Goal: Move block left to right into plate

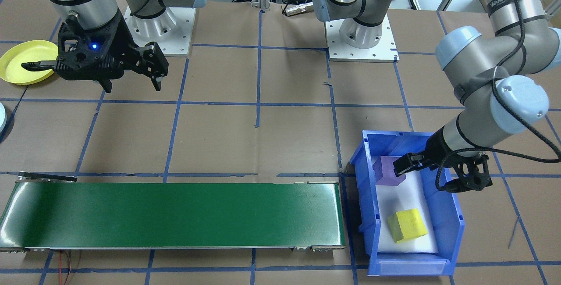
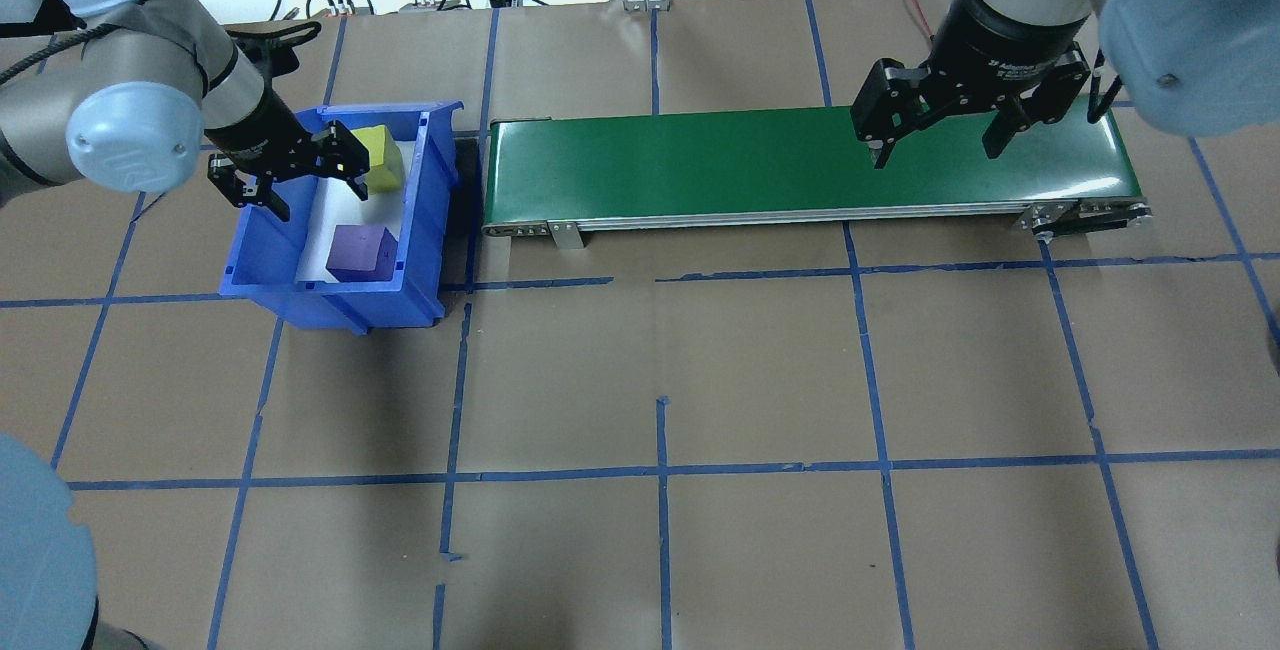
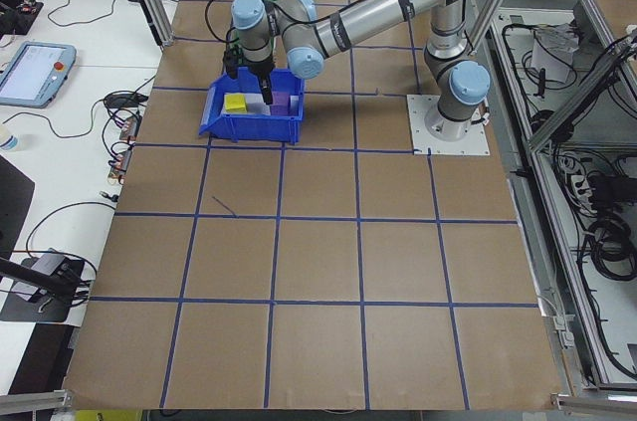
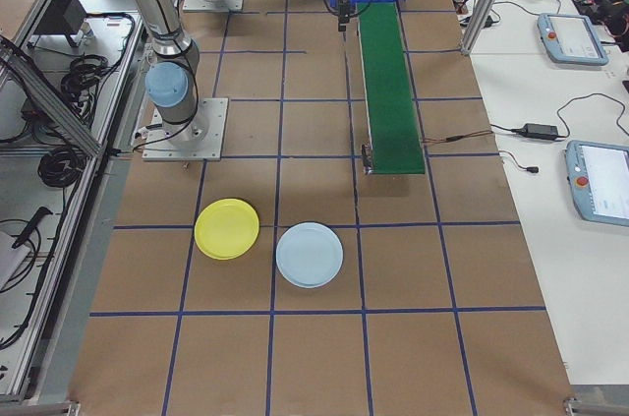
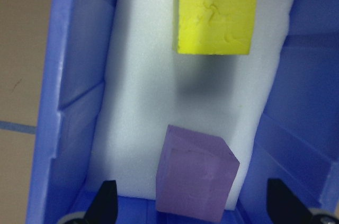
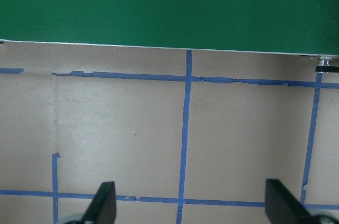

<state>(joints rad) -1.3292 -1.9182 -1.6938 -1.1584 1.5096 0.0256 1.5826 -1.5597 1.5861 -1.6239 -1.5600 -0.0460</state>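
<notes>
Two blocks lie on white foam inside a blue bin (image 1: 448, 226): a yellow block (image 1: 407, 224) (image 2: 380, 155) (image 5: 214, 12) and a purple block (image 1: 389, 173) (image 2: 362, 252) (image 5: 196, 176). My left gripper (image 1: 427, 175) (image 2: 322, 205) (image 5: 193, 208) hangs open over the bin, above the purple block, holding nothing. The yellow plate (image 1: 19, 63) (image 4: 227, 229) lies on the table at the other end, empty. My right gripper (image 1: 132, 88) (image 2: 935, 155) (image 6: 192, 205) is open and empty, raised over bare table beside the belt's middle.
A green conveyor belt (image 1: 175, 215) (image 2: 800, 165) runs from the bin toward the right arm's side, with nothing on it. A light blue plate (image 4: 310, 255) lies next to the yellow one. Blue tape lines grid the brown table.
</notes>
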